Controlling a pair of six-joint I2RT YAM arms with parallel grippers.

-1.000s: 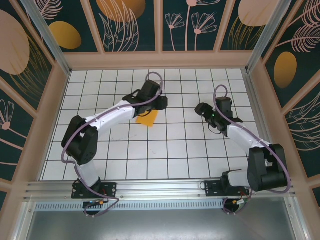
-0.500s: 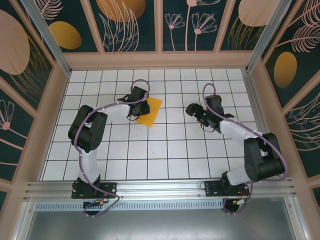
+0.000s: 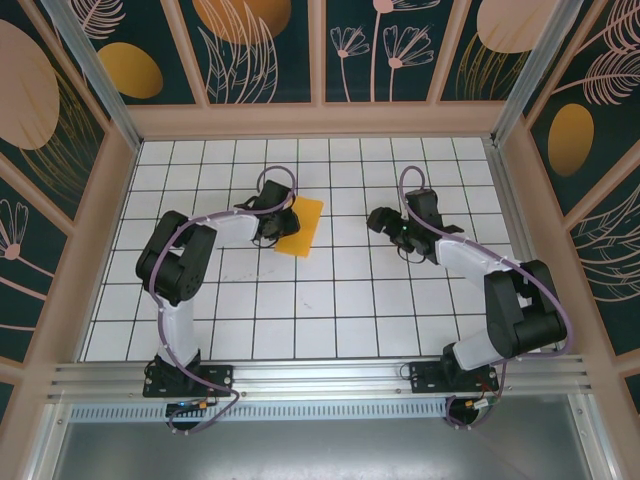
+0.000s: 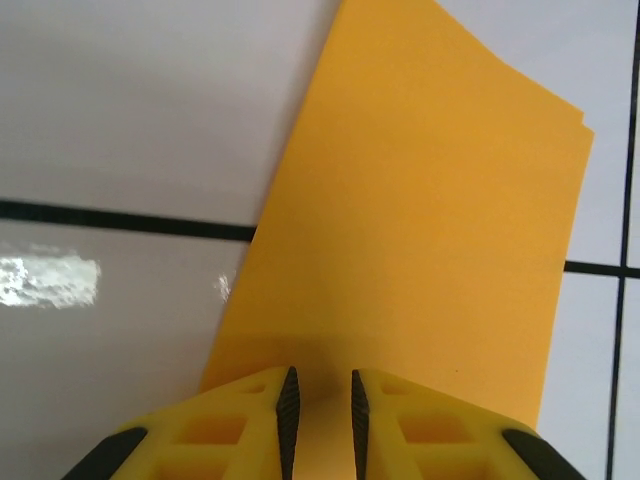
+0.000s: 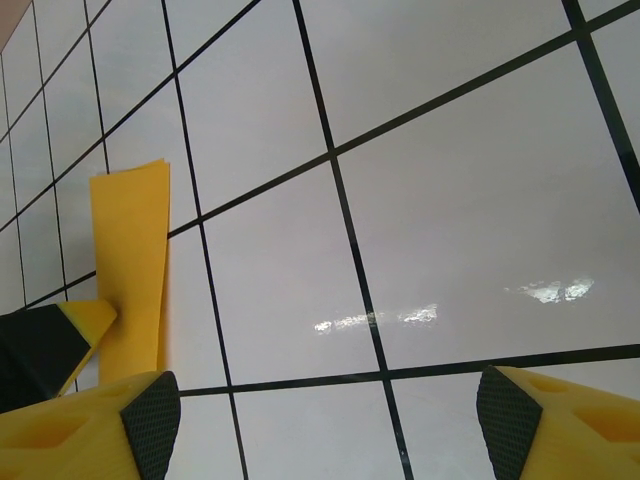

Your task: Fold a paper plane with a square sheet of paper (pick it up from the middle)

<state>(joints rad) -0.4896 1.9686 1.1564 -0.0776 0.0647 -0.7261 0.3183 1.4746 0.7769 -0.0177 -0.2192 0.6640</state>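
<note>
The square sheet of paper [image 3: 301, 226] lies flat on the tiled floor, folded into an orange-yellow rectangle about one tile wide. In the left wrist view the paper [image 4: 420, 220] stretches away from my fingers, with layered edges at its far right corner. My left gripper [image 3: 278, 224] sits at the sheet's left edge; its jaws [image 4: 320, 378] stand a narrow gap apart over the near edge, with orange showing between the pads. My right gripper [image 3: 384, 221] hangs about a tile right of the sheet, open wide [image 5: 330, 400] over bare tiles, with the paper [image 5: 130, 250] to its left.
White floor with a black grid, walled by a wooden frame [image 3: 320, 120] at the back and on both sides. An aluminium rail [image 3: 320, 375] runs along the near edge by the arm bases. The left gripper's yellow finger [image 5: 85, 318] shows in the right wrist view.
My left arm drew back left, off the top of the sheet to its left edge, and its jaws narrowed. My right gripper shifted left toward the sheet, still open.
</note>
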